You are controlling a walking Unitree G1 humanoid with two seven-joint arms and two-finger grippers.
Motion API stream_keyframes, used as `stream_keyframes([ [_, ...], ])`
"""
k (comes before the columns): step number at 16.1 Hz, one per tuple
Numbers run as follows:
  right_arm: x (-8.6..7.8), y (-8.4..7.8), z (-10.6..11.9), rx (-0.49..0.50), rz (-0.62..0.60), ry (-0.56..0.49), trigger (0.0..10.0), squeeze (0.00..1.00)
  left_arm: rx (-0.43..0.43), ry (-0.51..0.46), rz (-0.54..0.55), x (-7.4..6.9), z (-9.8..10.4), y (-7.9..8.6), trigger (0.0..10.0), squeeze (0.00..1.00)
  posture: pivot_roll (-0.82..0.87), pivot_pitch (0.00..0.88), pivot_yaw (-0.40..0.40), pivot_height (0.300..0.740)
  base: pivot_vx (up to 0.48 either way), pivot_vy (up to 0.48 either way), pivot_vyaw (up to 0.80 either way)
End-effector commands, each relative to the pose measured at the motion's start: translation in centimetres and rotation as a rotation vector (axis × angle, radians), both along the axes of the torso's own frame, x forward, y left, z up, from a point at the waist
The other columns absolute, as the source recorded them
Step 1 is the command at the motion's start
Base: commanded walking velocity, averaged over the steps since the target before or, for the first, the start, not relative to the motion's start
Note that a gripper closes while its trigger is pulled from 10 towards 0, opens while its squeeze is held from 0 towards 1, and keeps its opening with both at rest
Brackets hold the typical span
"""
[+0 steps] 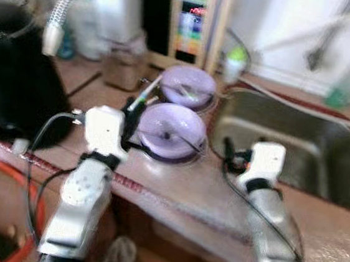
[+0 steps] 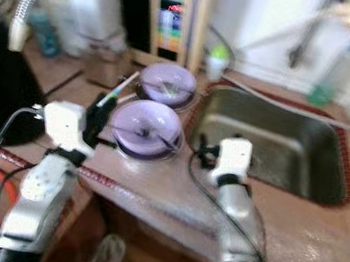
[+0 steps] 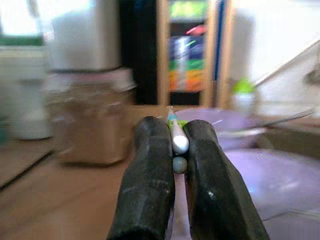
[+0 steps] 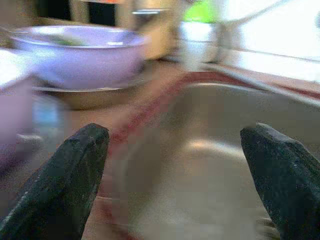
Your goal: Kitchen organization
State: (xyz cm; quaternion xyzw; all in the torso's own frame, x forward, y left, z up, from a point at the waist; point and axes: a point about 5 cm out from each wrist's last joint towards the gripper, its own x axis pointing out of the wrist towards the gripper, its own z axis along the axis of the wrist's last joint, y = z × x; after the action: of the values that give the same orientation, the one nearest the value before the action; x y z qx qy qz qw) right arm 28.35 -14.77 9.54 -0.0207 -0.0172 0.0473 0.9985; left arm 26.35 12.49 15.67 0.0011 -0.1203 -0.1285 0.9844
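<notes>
My left gripper (image 1: 135, 105) is shut on a thin white utensil with a green band (image 1: 149, 91), held over the counter just left of the near purple bowl (image 1: 172, 131). In the left wrist view the utensil (image 3: 178, 137) sits pinched between the two black fingers (image 3: 150, 170), with a second grey end under it. A far purple bowl (image 1: 188, 85) behind the first holds some cutlery. My right gripper (image 1: 229, 152) stands open at the near left corner of the steel sink (image 1: 321, 165), nothing between its fingers (image 4: 65, 175). All views are blurred.
A black appliance (image 1: 11, 76) fills the counter's left side. A brown-filled jar (image 1: 122, 66) and a green-capped bottle (image 1: 234, 62) stand at the back. A flexible hose (image 1: 59, 12) hangs at upper left. An orange hose lies curved at lower left.
</notes>
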Motion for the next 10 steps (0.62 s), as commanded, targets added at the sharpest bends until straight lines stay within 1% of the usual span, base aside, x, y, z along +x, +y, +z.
stream_keyframes([
  [1, 0.0, -0.53, 0.1, -0.022, -0.015, -0.008, 10.0, 0.0, -0.003, 0.005, -0.024, -0.03, -0.01, -0.33, 10.0, 0.0, 0.01, 0.0, 0.012, 0.74, 0.0, 0.0, 0.0],
  [2, 0.0, -0.63, 0.05, -0.025, -0.021, -0.006, 10.0, 0.0, 0.004, 0.005, -0.035, -0.03, -0.02, -0.45, 10.0, 0.0, 0.01, 0.0, 0.013, 0.74, 0.0, 0.0, 0.0],
  [3, 0.0, -0.68, 0.03, -0.026, -0.024, -0.005, 10.0, 0.0, 0.003, 0.003, -0.04, -0.04, 0.03, -0.53, 10.0, 0.0, 0.01, 0.0, 0.013, 0.74, 0.0, 0.0, -0.71],
  [4, -0.01, -0.72, 0.02, -0.026, -0.027, -0.004, 10.0, 0.0, 0.002, 0.001, -0.045, -0.06, 0.07, -0.59, 10.0, 0.0, 0.01, 0.0, 0.014, 0.74, 0.0, -0.304, -0.8],
  [10, -0.04, -0.55, -0.09, -0.028, -0.026, -0.005, 10.0, 0.0, 0.005, -0.004, -0.043, -0.07, 0.16, -0.4, 10.0, 0.0, 0.02, 0.0, 0.012, 0.74, 0.0, -0.334, 0.0],
])
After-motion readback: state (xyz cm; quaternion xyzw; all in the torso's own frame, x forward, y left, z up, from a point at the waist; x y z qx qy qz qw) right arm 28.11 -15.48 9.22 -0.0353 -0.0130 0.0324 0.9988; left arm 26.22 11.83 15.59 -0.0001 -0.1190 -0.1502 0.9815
